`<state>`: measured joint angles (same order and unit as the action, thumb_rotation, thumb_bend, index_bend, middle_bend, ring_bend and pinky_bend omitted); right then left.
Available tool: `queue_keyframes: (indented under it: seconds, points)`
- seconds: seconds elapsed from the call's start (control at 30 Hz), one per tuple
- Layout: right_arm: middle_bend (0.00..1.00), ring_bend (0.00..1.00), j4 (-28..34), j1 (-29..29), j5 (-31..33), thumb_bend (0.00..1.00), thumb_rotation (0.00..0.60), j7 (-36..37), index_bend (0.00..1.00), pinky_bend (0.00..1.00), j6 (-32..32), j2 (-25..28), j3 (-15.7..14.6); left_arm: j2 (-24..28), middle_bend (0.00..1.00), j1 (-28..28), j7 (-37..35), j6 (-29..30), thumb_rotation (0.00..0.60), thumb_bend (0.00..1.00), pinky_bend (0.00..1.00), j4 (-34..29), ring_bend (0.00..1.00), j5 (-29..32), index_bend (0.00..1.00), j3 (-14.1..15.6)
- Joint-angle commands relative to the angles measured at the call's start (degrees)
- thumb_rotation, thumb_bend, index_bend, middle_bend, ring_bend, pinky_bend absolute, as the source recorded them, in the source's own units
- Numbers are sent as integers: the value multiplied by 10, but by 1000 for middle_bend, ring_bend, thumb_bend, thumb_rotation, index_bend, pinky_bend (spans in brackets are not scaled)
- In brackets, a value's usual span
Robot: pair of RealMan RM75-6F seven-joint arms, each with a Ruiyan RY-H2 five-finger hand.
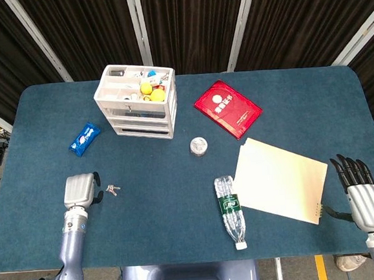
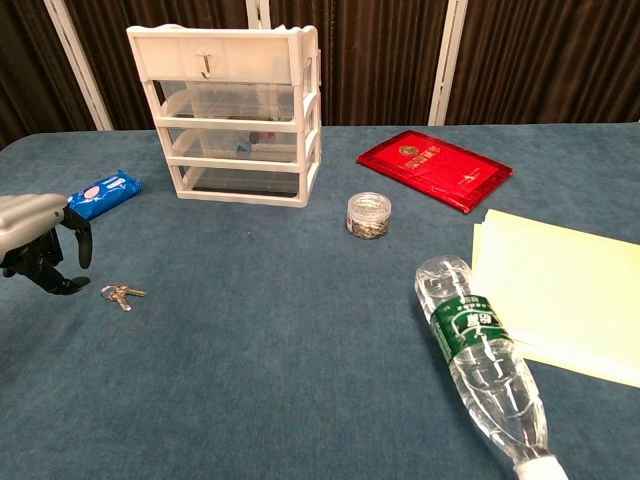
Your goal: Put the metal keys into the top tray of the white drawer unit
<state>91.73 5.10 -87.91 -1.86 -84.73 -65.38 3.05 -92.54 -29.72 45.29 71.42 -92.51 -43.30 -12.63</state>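
The small bunch of metal keys (image 1: 112,189) lies flat on the blue table; the chest view shows the keys (image 2: 122,294) at the left. My left hand (image 1: 80,190) hovers just left of them, fingers curled downward and apart, holding nothing; in the chest view the left hand (image 2: 38,243) is close beside the keys without touching them. The white drawer unit (image 1: 136,102) stands at the back, its top tray (image 1: 131,85) open upward and holding yellow balls and small items. My right hand (image 1: 363,194) hovers above the table's near right corner, fingers straight and spread.
A blue snack packet (image 1: 84,139) lies between the left hand and the drawers. A small round jar (image 1: 199,146), a lying water bottle (image 1: 231,212), a yellow folder (image 1: 281,178) and a red booklet (image 1: 227,108) occupy the middle and right.
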Motion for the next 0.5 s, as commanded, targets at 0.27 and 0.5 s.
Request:
queue_keyframes:
  seconds: [0.27, 0.5]
  points:
    - [0, 0, -1, 0, -1, 0, 600, 3, 0, 0, -2, -1, 1, -26, 1000, -13, 2, 1, 600, 355, 671, 33, 875, 9, 529, 10]
    - [0, 0, 0, 1, -1, 0, 600, 5, 0, 0, -1, 0, 1, -36, 1000, -19, 1, 0, 600, 363, 671, 43, 874, 15, 513, 14]
